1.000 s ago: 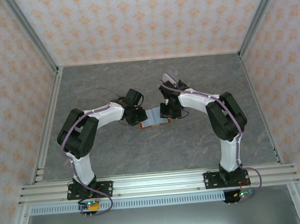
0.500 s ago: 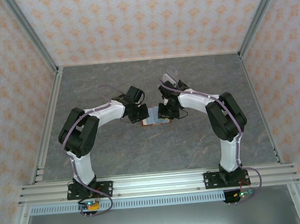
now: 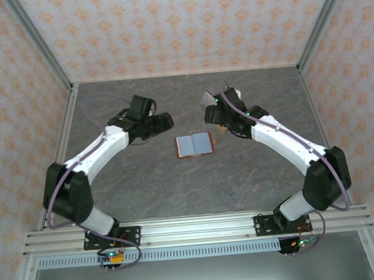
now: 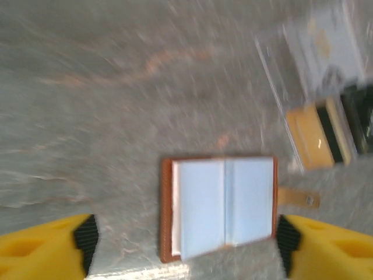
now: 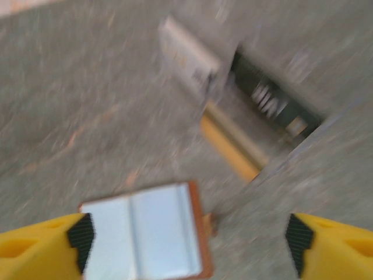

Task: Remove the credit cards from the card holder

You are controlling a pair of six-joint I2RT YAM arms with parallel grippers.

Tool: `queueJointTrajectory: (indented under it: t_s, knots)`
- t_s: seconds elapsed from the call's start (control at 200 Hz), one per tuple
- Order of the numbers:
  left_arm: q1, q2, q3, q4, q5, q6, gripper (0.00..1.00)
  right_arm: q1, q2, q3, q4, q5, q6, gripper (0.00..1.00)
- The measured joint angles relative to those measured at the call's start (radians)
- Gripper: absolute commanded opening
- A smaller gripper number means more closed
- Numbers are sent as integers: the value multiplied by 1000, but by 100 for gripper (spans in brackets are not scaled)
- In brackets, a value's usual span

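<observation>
The card holder (image 3: 194, 144) lies open and flat on the table, grey-blue inside with a reddish-brown rim. It also shows in the left wrist view (image 4: 218, 207) and the right wrist view (image 5: 143, 233). My left gripper (image 3: 165, 121) hangs above and to its left, open (image 4: 186, 248), with nothing held. Just right of the holder's far corner, my right gripper (image 3: 209, 115) is likewise open and empty (image 5: 186, 245). A yellowish credit card (image 4: 317, 134) with a dark stripe lies on the table beyond the holder, and appears blurred in the right wrist view (image 5: 230, 146). A pale card (image 4: 326, 44) lies further off.
A clear plastic sleeve (image 3: 208, 99) lies by the right gripper, around the pale card. A small brown tab (image 4: 297, 198) sticks out of the holder's edge. Metal frame rails (image 3: 194, 229) run along the near edge, patterned walls close the other sides.
Both grippers were shut low at the holder's two sides. They have opened, let go and drawn back, left arm to the left, right arm to the right. The holder lies spread open.
</observation>
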Motion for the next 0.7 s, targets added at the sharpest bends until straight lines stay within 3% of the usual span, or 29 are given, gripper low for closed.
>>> queueJointTrajectory:
  t_s: [0.285,0.43,0.701]
  knots:
    - [118,-269,-216,-7,-406,53,100,-149,-177,-155,132,376,-69,99]
    - [152,-310,-278,2,-589,92,100,-199,-237,-267,243,526,-107,99]
    - [171,-313,-438,138,-826,147,100,-348,-230,-570,534,549,-193,99]
